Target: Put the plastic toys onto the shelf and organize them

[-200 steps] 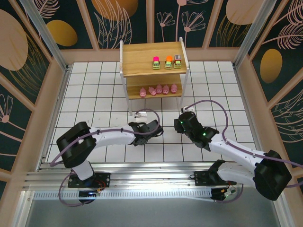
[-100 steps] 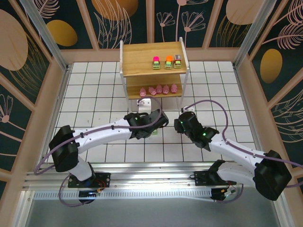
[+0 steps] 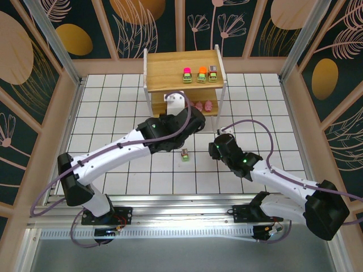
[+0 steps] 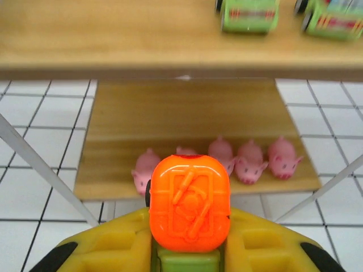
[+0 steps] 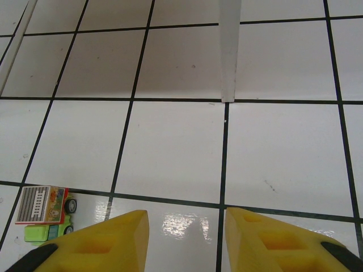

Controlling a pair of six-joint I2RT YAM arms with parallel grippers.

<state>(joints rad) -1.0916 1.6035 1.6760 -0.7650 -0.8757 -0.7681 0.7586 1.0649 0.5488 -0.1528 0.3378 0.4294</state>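
The orange-topped toy (image 4: 190, 207) is gripped tight in the left claw (image 4: 190, 241), raised before the shelf (image 4: 113, 39), evidently for placing; the right claw (image 5: 187, 226) is held part-open, empty, near the grey-topped toy (image 5: 44, 211).

White tiled surface (image 3: 113, 113) w/ thin black grid lines & a glare patch nr the front, boxed by pale wood border (image 3: 113, 66), dark teal wall panels (image 3: 25, 113) w/ gold blobs & line-drawn leaves, alu corner posts (image 3: 52, 34), metal rail (image 3: 181, 205) along near edge.
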